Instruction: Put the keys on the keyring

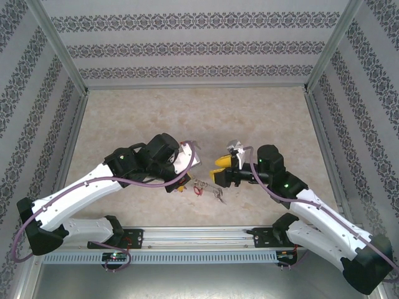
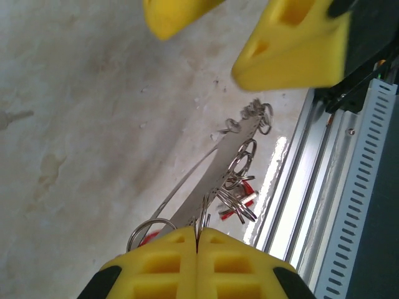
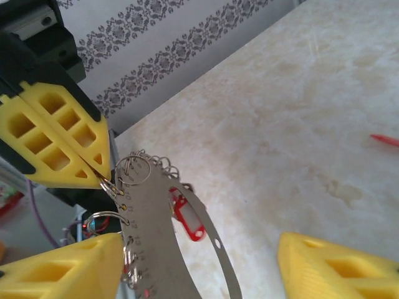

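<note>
The keyring hangs in the air well above the bench, between the two arms. It is a thin, flat, grey metal band bent into a long loop, and it shines. There are tiny holes along the band, and lots of small silver rings hang from them in a row. A little bunch of silver keys hangs under it, and one has a red tag. The left claw has its two yellow fingers pressed tight together, with a small ring near one end of the band pinched between them. The right claw is at the other end with its yellow fingers apart. The band runs up between them, close to one finger, but I cannot tell if it touches. Off to the side, a thin red thing lies on the bench, too small to make out.
</note>
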